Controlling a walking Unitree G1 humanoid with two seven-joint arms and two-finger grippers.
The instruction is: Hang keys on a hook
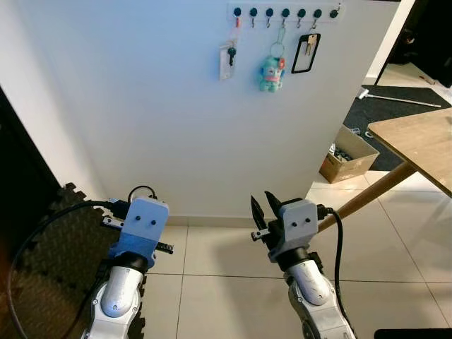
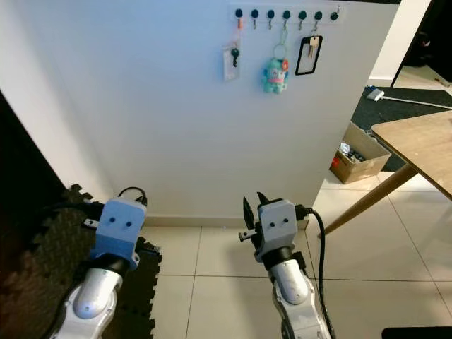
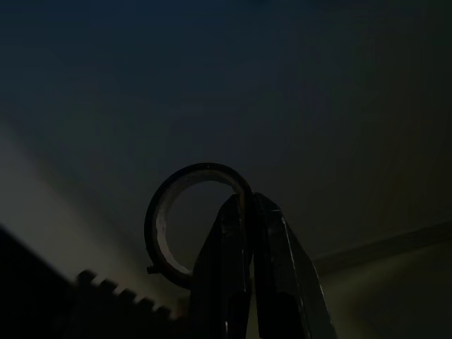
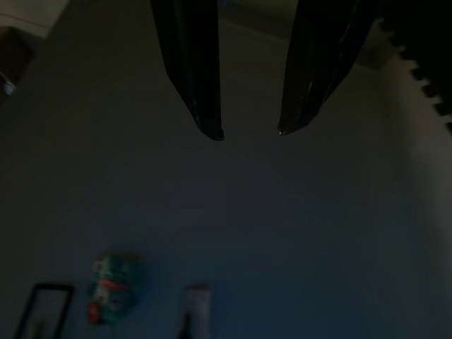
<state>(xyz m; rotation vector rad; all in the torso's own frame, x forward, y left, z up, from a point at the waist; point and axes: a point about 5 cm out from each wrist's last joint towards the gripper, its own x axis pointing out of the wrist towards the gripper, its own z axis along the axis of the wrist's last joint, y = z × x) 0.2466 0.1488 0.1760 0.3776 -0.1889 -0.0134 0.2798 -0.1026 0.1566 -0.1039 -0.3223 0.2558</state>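
— What have you got on the left?

— Your left gripper [image 3: 247,212] is clamped on a dark key ring [image 3: 185,219], held low before the white wall [image 1: 141,106], beside the foam mat [image 1: 49,254].

— And on the right?

— Your right gripper [image 1: 264,206] hangs empty, fingers parted. The hook rail [image 1: 284,12] sits high above, carrying a key tag [image 1: 227,58], a teal figure [image 1: 271,73] and a black-framed key [image 1: 306,51].

— Which step?

— By my reading, carrying. Next you raise the ring to a free hook.

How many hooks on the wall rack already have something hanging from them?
3 of 7: the first from the left holds a white tag, the fourth a teal toy, the sixth a black frame.
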